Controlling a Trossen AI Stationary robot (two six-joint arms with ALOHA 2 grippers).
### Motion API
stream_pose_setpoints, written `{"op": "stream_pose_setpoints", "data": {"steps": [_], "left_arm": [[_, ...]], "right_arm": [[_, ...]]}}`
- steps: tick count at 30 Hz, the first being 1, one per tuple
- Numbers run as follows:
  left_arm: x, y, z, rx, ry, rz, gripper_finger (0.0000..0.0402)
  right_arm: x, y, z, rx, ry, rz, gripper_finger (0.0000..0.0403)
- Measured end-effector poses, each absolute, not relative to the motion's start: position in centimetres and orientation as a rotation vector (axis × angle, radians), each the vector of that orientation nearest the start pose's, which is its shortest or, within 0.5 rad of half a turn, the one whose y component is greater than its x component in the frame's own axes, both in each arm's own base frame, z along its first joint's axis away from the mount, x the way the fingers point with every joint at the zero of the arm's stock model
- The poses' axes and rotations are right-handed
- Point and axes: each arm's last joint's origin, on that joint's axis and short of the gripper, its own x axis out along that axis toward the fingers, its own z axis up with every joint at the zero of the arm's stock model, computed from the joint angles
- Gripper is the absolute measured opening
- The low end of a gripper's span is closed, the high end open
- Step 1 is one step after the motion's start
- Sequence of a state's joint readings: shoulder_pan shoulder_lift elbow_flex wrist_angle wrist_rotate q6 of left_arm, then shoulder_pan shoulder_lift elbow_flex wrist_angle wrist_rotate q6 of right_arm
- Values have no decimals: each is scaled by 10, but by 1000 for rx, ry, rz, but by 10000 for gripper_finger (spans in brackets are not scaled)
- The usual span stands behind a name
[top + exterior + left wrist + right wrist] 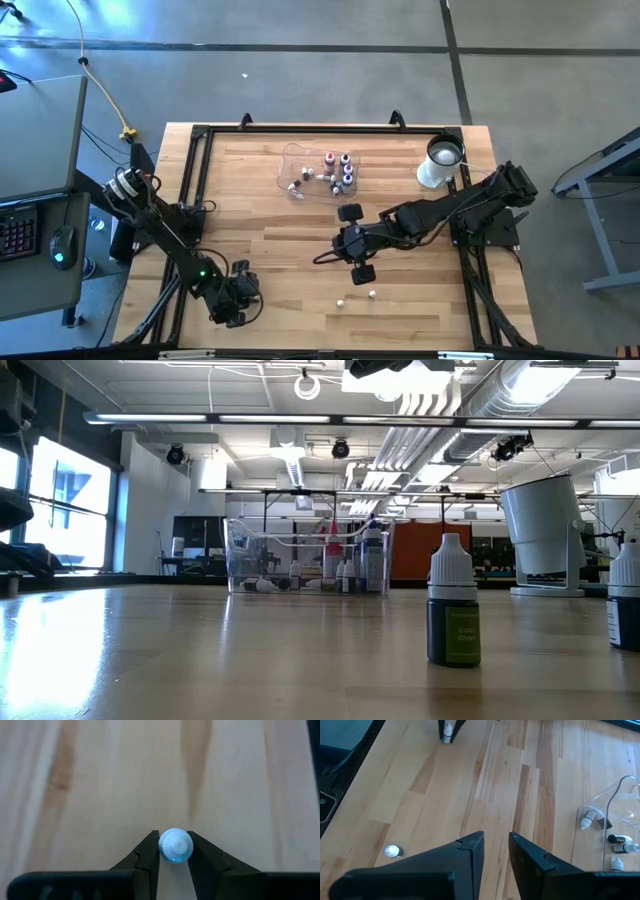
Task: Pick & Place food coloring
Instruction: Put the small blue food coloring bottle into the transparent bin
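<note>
Left gripper (173, 851) clamped on a capped bottle (175, 845) near the front-left table edge, right gripper (496, 847) narrow and empty mid-table; several bottles in tray (292, 160), two loose bottles (356, 297) left.

Your tray (300, 160) sits at the table's (260, 230) far middle with several bottles (340, 170) in it. The cup (438, 165) stands to its right. Two bottles (356, 297) stand near the front edge, right of the left pincer (236, 305), which pinches one bottle (175, 845).
</note>
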State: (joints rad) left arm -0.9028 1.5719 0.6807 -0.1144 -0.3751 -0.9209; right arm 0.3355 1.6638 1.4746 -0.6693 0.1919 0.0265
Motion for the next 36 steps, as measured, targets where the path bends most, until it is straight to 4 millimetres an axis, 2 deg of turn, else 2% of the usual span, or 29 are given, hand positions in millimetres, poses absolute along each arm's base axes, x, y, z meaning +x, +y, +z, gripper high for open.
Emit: {"op": "stream_pose_setpoints", "data": {"steps": [4, 8, 13, 18, 21, 26, 29, 31, 36], "left_arm": [[178, -204, 135, -169, 856, -11, 72], [183, -198, 139, -3, 760, 38, 75], [206, -169, 153, 193, 688, 124, 75], [244, -121, 178, 350, 712, 137, 76], [267, -87, 195, 409, 727, 110, 76], [294, -30, 220, 475, 716, 116, 76], [300, 7, 227, 419, 709, 174, 76], [300, 32, 229, 320, 681, 221, 76], [297, 80, 229, 81, 623, 309, 76]], "right_arm": [[341, 113, 306, -204, 831, 126, 83], [341, 113, 306, -201, 831, 124, 83], [341, 113, 306, -204, 830, 126, 83], [341, 112, 306, -193, 831, 117, 83], [340, 112, 305, -114, 850, 79, 83], [327, 112, 296, 15, 1012, 0, 83], [315, 114, 291, 40, 1128, -45, 83], [309, 115, 289, 39, 1177, -85, 83], [302, 122, 288, -14, 1162, -181, 83]]}}
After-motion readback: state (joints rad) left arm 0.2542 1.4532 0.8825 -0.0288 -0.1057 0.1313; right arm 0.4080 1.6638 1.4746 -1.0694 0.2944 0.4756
